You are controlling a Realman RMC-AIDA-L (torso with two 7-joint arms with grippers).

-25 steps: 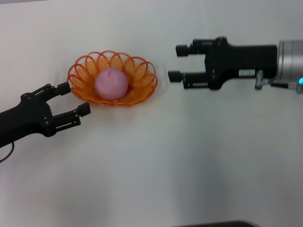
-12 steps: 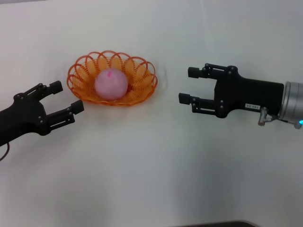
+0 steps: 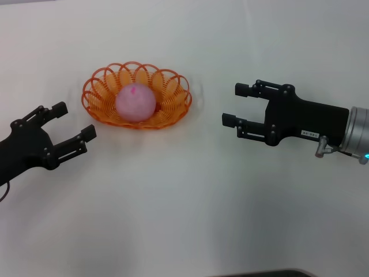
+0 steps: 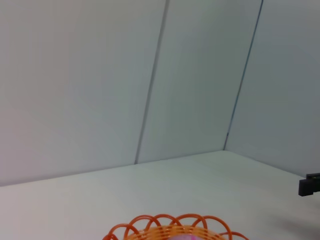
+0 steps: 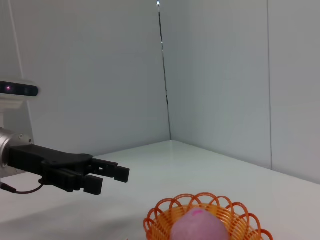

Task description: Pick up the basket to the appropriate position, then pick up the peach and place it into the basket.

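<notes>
On the left side, the left gripper (image 3: 74, 123) hangs just above the white table (image 3: 184, 219). Its two black fingers are spread wide and hold nothing. It points toward the basket but does not touch it; there is a small gap between them. Next comes the orange basket (image 3: 173, 92), sitting flat on the table. It is made of thin loops with holes all through it, and its rim goes up and down like little waves. The peach (image 3: 136, 103) sits right in the middle of the basket, round and pale pink with a darker pink spot on top. So the fruit is already where it should be, and the job looks done. The basket is probably very light and a bit bendy, so a good place to hold it is the looped rim, with a gentle pinch. The peach looks soft and fuzzy and could roll, so it is best held around its middle, not too hard. On the right side, the right gripper (image 3: 229, 104) hangs near the basket but apart from it. Its fingers are wide too, and it holds nothing.
</notes>
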